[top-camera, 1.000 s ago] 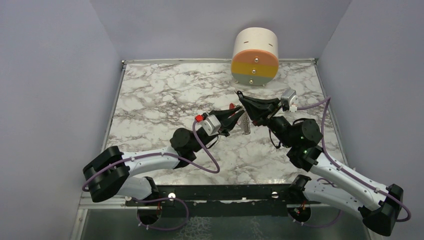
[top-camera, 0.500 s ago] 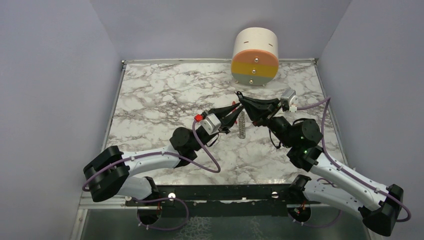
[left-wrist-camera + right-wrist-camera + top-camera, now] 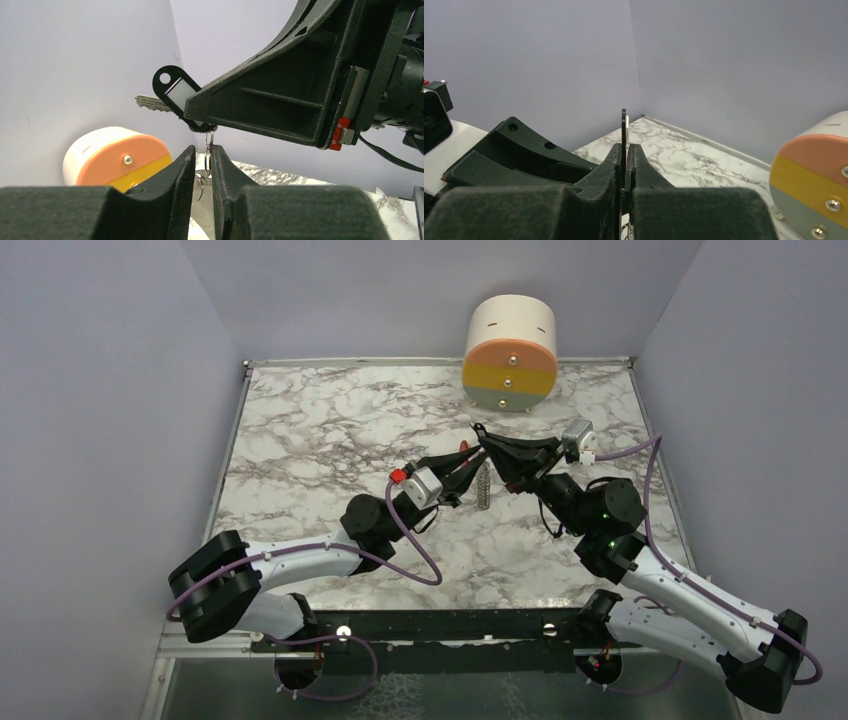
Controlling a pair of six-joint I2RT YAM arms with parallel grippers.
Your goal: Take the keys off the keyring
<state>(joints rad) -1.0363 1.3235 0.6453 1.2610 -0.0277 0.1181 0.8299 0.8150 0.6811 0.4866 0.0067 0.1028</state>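
In the left wrist view, a black key tag (image 3: pixel 177 92) with a white window and a silver key (image 3: pixel 149 103) stick out of my right gripper's fingers (image 3: pixel 280 85). The thin keyring (image 3: pixel 209 142) hangs from the tag, down between the left gripper's (image 3: pixel 203 148) nearly closed jaws and against its right finger. From above, the left gripper (image 3: pixel 468 468) meets the right gripper (image 3: pixel 480 433) over the table's middle. A red piece (image 3: pixel 462 448) shows between them, and a silvery jagged strip (image 3: pixel 484 485) dangles below. The right gripper (image 3: pixel 626 147) is shut on the edge-on tag (image 3: pixel 624 125).
A round white container (image 3: pixel 510 340) with orange, yellow and grey-green drawer fronts stands at the back edge of the marble table (image 3: pixel 300 430). It also shows in both wrist views: container (image 3: pixel 117 160), container (image 3: pixel 819 185). Purple walls close in three sides.
The left gripper has edged up toward the right gripper's tip. The dangling silvery strip has swung left and slightly up. Neither gripper has changed its opening.
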